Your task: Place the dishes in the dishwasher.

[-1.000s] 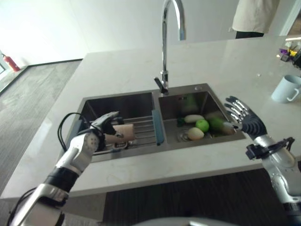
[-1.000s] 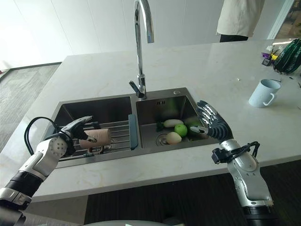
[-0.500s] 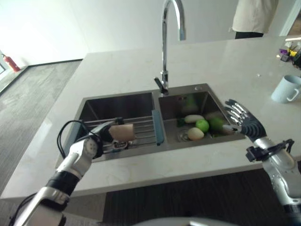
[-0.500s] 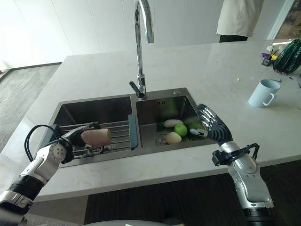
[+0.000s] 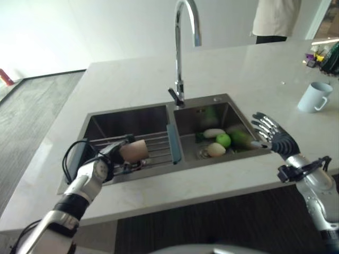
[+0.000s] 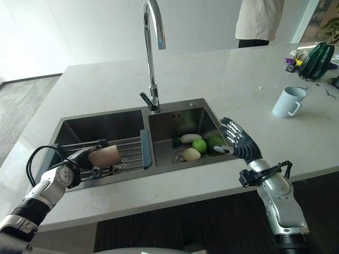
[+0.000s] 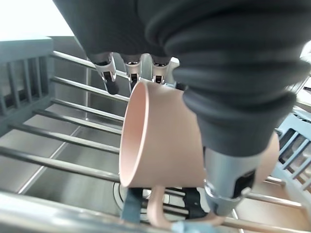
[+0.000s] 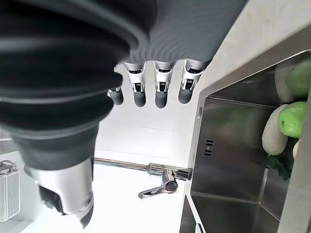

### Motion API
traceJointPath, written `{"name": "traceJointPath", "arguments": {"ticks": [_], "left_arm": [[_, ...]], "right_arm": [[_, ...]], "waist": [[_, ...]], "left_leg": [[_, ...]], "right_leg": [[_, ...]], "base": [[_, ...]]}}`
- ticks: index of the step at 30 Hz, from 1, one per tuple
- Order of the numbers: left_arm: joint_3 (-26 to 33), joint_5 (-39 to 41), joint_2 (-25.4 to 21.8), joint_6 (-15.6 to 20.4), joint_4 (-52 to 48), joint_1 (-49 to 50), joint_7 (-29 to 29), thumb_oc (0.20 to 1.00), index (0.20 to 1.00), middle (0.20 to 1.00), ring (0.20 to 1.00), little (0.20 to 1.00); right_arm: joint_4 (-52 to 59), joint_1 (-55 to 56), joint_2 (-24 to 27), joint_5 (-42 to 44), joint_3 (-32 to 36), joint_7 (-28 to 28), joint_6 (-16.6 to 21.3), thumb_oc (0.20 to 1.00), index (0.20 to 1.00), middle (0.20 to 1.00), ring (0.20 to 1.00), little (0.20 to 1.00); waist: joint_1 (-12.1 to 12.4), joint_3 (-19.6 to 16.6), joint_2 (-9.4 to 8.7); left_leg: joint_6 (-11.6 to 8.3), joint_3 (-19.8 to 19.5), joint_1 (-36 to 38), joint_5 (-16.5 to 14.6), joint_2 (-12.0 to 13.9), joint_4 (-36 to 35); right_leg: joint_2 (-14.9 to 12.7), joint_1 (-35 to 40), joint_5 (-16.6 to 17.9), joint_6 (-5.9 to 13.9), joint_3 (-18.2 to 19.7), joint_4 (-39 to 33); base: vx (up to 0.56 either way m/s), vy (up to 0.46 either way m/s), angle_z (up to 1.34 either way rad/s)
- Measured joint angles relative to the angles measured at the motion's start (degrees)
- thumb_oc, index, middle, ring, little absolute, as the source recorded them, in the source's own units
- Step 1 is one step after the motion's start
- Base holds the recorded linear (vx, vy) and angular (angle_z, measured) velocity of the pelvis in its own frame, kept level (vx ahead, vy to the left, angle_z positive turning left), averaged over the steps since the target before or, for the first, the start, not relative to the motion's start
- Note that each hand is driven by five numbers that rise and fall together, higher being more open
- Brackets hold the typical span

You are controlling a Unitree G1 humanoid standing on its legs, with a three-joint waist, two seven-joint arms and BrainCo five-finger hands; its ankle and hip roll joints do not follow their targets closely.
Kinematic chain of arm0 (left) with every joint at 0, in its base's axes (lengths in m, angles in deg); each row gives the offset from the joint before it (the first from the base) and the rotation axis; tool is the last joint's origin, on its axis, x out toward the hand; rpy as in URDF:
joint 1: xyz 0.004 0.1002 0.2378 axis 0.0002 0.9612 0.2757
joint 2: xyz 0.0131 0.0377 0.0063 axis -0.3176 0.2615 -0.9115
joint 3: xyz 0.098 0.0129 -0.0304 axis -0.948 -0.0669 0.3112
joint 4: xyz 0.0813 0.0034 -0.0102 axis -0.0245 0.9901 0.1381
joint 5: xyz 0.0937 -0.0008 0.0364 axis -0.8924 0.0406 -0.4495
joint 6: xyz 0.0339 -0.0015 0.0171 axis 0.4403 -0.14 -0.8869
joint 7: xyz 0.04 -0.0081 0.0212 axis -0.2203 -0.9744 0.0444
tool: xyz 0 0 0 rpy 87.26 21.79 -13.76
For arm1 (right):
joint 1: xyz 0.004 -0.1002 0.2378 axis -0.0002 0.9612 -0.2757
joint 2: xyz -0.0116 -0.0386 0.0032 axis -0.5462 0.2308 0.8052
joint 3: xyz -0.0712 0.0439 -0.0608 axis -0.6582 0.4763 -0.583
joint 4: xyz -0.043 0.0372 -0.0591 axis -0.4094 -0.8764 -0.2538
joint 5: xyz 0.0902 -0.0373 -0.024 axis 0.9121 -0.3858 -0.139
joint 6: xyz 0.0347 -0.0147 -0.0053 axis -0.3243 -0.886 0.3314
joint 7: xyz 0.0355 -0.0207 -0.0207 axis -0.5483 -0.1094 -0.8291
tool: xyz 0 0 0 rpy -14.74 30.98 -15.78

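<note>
A pale pink mug lies on its side over the wire rack in the left basin of the sink, its handle pointing down at the bars. My left hand is open around the pink mug, fingers over its far side and thumb along the near side. Whether the mug rests on the rack I cannot tell. My right hand hovers open with spread fingers at the right basin's near right corner, holding nothing.
The right basin holds a green apple, a white radish and a pale round vegetable. A tall faucet stands behind the sink's divider. A light blue mug is on the counter at right. A person stands beyond the counter.
The camera has shifted a little. My left wrist has sunk lower toward the sink's near edge while the pink mug stays over the rack. The right hand has barely moved.
</note>
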Motion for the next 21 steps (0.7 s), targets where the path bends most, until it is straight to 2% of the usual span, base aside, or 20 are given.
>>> {"name": "traceJointPath", "arguments": {"ticks": [21], "left_arm": [[0.0, -2.4, 1.6, 1.4, 4.5, -0.3, 2.0, 1.000, 1.000, 1.000, 1.000, 1.000]], "right_arm": [[0.0, 0.8, 0.0, 0.0, 0.0, -1.2, -0.1, 1.000, 1.000, 1.000, 1.000, 1.000]], "waist": [[-1.3, 0.1, -0.21]], "left_leg": [[-0.04, 0.6, 0.1, -0.1, -0.1, 0.0]], "right_leg": [[0.1, -0.4, 0.1, 0.08, 1.2, 0.0]], "base": [[0.00, 0.000, -0.01]]}}
